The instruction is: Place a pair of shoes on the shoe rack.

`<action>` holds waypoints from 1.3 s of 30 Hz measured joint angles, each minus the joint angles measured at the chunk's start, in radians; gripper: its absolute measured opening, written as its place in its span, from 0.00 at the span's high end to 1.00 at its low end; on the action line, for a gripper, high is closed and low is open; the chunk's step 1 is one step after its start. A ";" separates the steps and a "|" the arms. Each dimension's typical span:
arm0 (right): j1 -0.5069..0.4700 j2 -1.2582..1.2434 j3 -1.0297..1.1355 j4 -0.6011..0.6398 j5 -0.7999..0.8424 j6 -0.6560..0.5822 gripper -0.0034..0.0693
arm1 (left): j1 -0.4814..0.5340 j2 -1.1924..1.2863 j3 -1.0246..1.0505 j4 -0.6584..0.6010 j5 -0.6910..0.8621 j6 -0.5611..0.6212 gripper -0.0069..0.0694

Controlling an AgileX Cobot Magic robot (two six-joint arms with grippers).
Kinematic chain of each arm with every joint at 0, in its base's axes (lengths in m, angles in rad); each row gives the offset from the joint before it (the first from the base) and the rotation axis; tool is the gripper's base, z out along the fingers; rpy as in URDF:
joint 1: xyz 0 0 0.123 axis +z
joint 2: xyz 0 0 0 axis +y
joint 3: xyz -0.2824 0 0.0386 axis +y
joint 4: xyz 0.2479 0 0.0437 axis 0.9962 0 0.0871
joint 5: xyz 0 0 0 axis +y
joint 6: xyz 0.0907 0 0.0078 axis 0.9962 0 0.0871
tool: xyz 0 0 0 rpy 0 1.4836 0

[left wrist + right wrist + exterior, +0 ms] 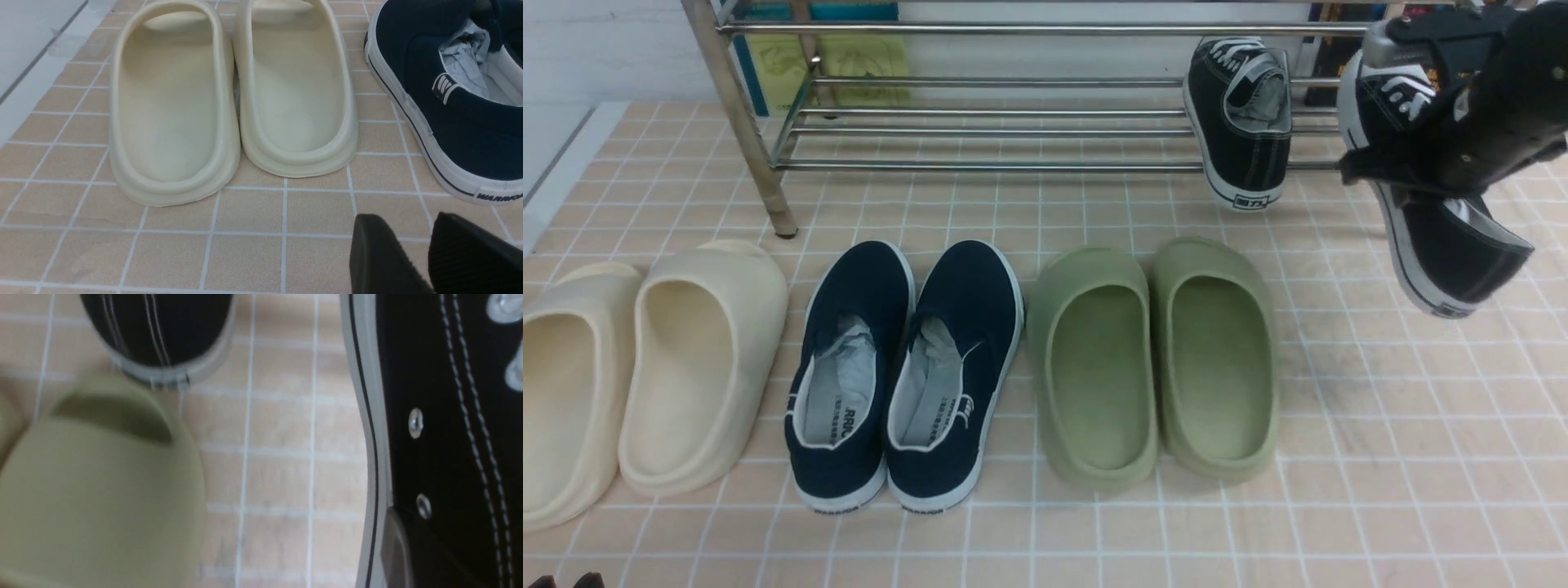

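On the tiled floor, left to right: two cream clogs (703, 351), two navy slip-ons (964, 327), two green clogs (1094, 367). Behind them, one rack (1013, 82) holds one sneaker (1241, 122). The right gripper (1413, 167) clamps its airborne mate (1454, 253) (best landed level, alongside). The left gripper (408, 232) is partly open.

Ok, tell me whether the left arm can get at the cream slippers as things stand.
Probably yes. The left hand hangs open and empty near the heels of the cream slippers, with only bare floor between them.
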 joint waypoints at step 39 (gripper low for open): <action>0.017 0.157 -0.651 0.063 0.374 -0.208 0.50 | 0.000 0.000 0.000 0.001 0.000 0.000 0.59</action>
